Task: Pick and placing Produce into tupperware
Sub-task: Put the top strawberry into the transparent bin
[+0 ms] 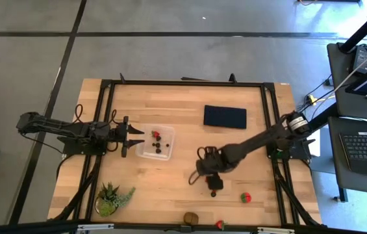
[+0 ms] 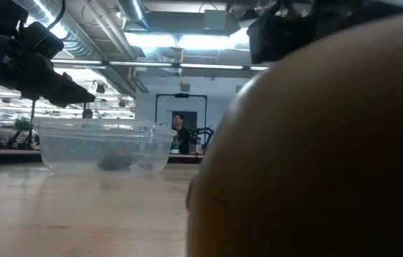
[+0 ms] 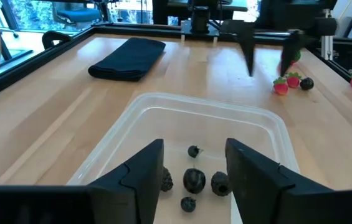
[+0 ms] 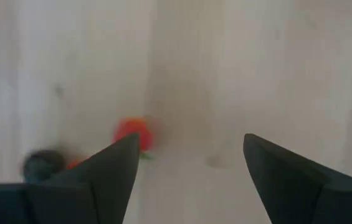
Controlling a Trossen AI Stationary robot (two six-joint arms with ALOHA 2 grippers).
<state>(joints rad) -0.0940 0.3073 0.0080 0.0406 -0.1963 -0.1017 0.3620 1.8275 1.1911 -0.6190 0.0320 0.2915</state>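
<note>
Brown and rounded, one kiwi-like fruit (image 2: 315, 150) fills the right half of my low view, lying at the table's near edge (image 1: 191, 218). I count one clear plastic tub (image 1: 168, 146) on the wooden table (image 1: 183, 104), left of centre. In it I see at least four dark berries (image 3: 194, 180) through the left wrist view, and one strawberry (image 1: 156, 134) from above. My left gripper (image 1: 133, 138) hangs over the tub's left rim, fingers (image 3: 139, 177) parted around a clear gap, holding nothing. My right gripper (image 1: 213, 187) points down over bare wood right of the tub, its two fingers (image 4: 110, 165) standing wide apart and empty. Just beside it lie two red strawberries (image 4: 133, 133) and one dark berry (image 4: 43, 163); from above they are too small to separate. I count two further strawberries loose on the table: one (image 1: 245, 197) to the right of that gripper and one (image 1: 220, 224) at the near edge, just right of the kiwi. One folded dark blue cloth (image 1: 225, 116) lies toward the far side, and one spiky potted plant (image 1: 110, 198) stands at the near left corner. A person (image 2: 180, 133) shows in the room beyond.
</note>
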